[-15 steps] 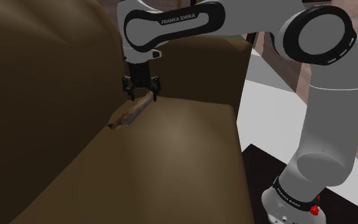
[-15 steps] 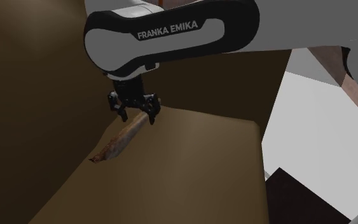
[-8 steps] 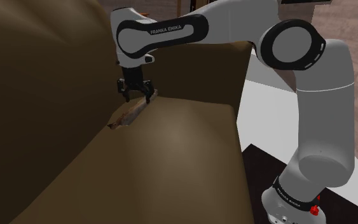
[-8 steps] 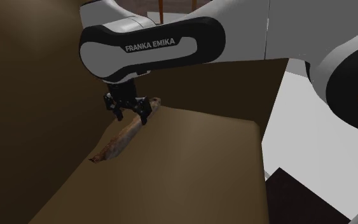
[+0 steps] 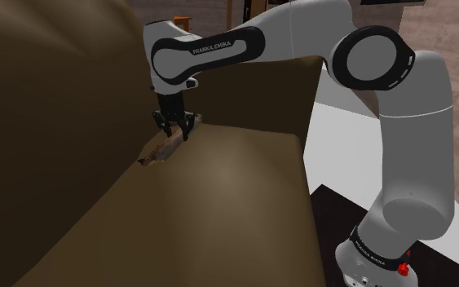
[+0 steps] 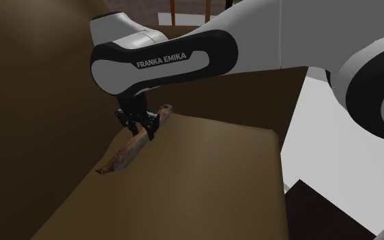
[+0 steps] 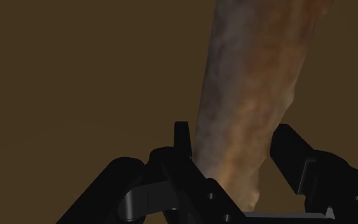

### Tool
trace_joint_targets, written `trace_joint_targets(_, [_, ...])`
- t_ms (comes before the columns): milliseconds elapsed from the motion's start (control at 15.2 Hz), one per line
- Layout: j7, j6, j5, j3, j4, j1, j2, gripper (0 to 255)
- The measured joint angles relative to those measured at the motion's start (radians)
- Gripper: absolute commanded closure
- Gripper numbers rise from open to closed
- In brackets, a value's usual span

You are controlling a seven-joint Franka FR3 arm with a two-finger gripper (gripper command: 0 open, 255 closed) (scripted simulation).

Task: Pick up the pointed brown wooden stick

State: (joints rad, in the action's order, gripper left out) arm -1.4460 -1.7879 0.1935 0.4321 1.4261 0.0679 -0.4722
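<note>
A rough brown wooden stick [image 5: 164, 147] lies on the brown sofa seat [image 5: 219, 204], along the crease at the foot of the backrest, pointed end toward the shoulder view's lower left. My black gripper [image 5: 175, 130] points down over the stick's upper half and is shut on it. In the second exterior view the gripper [image 6: 141, 129] clasps the stick [image 6: 124, 154] near its middle. The wrist view has the stick [image 7: 260, 83] running away from the gripper [image 7: 234, 153], one black finger [image 7: 182, 137] on each side pressed against it.
The sofa's tall backrest [image 5: 56, 98] rises close beside the gripper and its armrest [image 5: 260, 90] stands just behind. A pale floor [image 5: 342, 122] lies past the armrest. My stand [image 5: 366, 261] is at the shoulder view's lower right.
The gripper came down around the stick and its fingers went from open to shut on it. The stick has not shifted on the seat.
</note>
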Motion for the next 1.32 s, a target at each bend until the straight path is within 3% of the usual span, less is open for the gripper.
trace_joint_targets(528, [0.000,0.005,0.000,0.000,-0.005,0.000,0.001,255])
trace_joint_targets(1320, [0.012,0.155,-0.004,0.004,-0.156,0.015,0.002,255])
